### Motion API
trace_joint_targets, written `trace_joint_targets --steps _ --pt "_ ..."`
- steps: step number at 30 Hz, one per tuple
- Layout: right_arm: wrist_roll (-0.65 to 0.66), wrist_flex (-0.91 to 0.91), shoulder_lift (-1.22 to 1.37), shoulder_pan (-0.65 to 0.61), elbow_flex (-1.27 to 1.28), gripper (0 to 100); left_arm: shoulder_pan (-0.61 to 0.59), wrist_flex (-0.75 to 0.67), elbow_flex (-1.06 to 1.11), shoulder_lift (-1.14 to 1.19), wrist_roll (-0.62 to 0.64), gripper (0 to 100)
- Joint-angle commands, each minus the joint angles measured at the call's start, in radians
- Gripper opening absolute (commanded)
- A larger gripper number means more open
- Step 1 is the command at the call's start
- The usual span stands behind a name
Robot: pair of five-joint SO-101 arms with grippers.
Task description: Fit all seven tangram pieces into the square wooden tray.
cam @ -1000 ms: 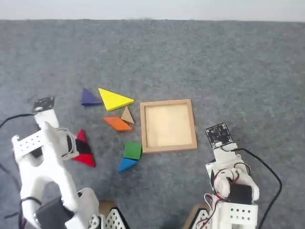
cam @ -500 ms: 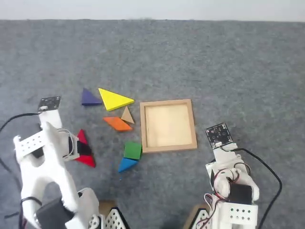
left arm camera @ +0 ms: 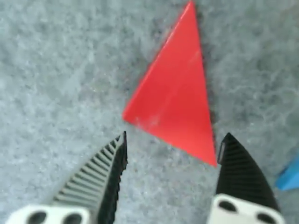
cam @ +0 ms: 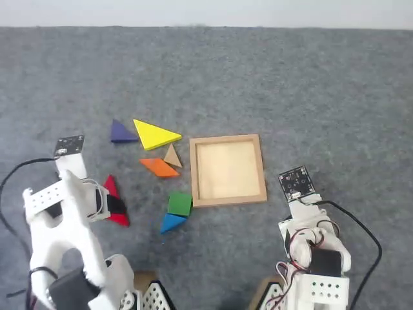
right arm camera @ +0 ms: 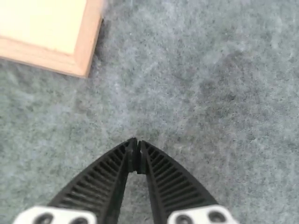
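The square wooden tray lies empty at the table's middle. To its left are scattered a purple triangle, a yellow triangle, a small tan triangle, an orange parallelogram, a green square and a blue triangle. A red triangle lies flat on the carpet at the far left. My left gripper is open just above it, one finger at each side of its wide end. My right gripper is shut and empty over bare carpet, near a tray corner.
Grey carpet covers the whole table. The right arm stands folded at the front right of the tray. The blue triangle's edge peeks in beside my left gripper. Open carpet lies behind and right of the tray.
My left arm has shifted slightly to the right and closer over the red triangle. The right arm and all the pieces have stayed put.
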Motion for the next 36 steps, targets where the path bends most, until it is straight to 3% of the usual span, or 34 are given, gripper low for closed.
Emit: trace_joint_targets --steps 1,7,11,20,29,36 --pt "0.008 0.002 -0.016 -0.005 0.017 0.8 0.003 -0.043 -0.01 -0.029 -0.003 30" --pt "0.008 0.002 -0.016 -0.005 0.017 0.8 -0.011 -0.043 -0.051 -0.029 -0.061 31" --pt "0.008 0.002 -0.016 -0.004 0.017 0.8 -0.014 0.002 -0.058 -0.029 -0.092 38" --pt "0.008 0.002 -0.016 -0.005 0.017 0.8 -0.017 -0.044 -0.058 -0.023 -0.114 38" --pt "0.008 0.002 -0.016 -0.005 0.017 0.8 -0.023 -0.058 -0.174 0.25 -0.117 38" --pt "0.008 0.002 -0.016 -0.005 0.017 0.8 -0.021 -0.052 -0.202 0.304 -0.146 38"
